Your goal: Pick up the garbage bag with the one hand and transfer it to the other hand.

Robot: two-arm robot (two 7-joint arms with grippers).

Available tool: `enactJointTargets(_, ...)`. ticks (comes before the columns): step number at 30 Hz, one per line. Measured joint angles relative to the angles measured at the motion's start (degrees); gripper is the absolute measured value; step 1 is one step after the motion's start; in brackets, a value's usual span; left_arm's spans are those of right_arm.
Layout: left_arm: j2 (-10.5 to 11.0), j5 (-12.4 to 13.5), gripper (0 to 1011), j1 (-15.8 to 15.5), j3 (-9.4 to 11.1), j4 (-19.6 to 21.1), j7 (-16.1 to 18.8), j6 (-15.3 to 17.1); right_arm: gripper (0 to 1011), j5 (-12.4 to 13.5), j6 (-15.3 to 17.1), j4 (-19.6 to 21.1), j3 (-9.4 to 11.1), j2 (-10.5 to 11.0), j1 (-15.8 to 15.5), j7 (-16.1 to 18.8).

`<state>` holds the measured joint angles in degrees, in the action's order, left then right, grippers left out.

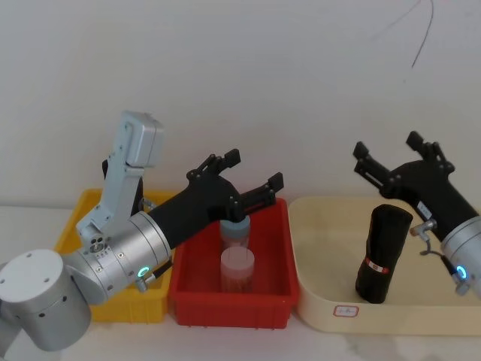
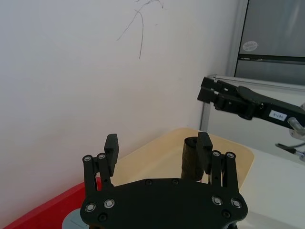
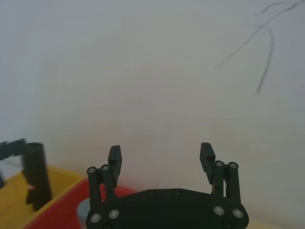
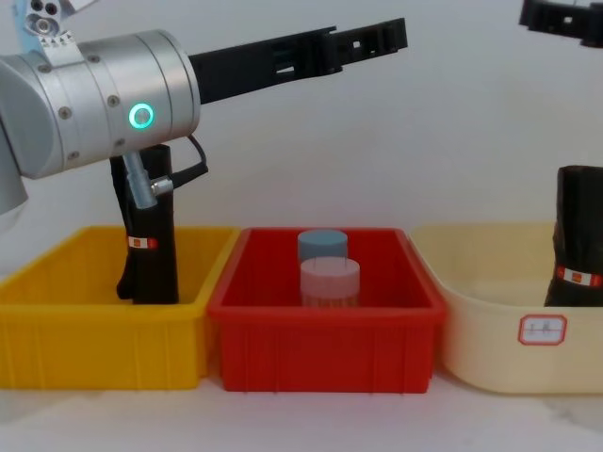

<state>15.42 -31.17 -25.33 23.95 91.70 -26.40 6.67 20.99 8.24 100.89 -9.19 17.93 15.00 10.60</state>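
Observation:
One garbage bag (image 1: 383, 254), a black roll with a red-and-white band, leans in the cream tray (image 1: 319, 248); it also shows in the chest view (image 4: 577, 247) and the left wrist view (image 2: 189, 160). A second, similar roll (image 4: 151, 250) stands in the yellow bin (image 4: 94, 348). My left gripper (image 1: 252, 171), on the green-lit arm, hangs open above the red bin (image 1: 233, 307), holding nothing. My right gripper (image 1: 387, 147), on the blue-lit arm, is open in the air above and behind the tray's roll, apart from it.
Two lidded jars (image 1: 237, 267) stand in the red bin, below the left gripper. The three containers sit side by side close to a white wall. The yellow bin's roll is behind the left arm's silver joint (image 4: 104, 99).

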Motion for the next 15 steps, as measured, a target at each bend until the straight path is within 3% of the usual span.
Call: enactJointTargets(15, 0.0, 0.0, 1000, 0.0, 0.0, 0.0, 0.0, 0.0, 1001, 2.8, 5.5, 0.7, -3.6, -0.2, -1.9, 2.2)
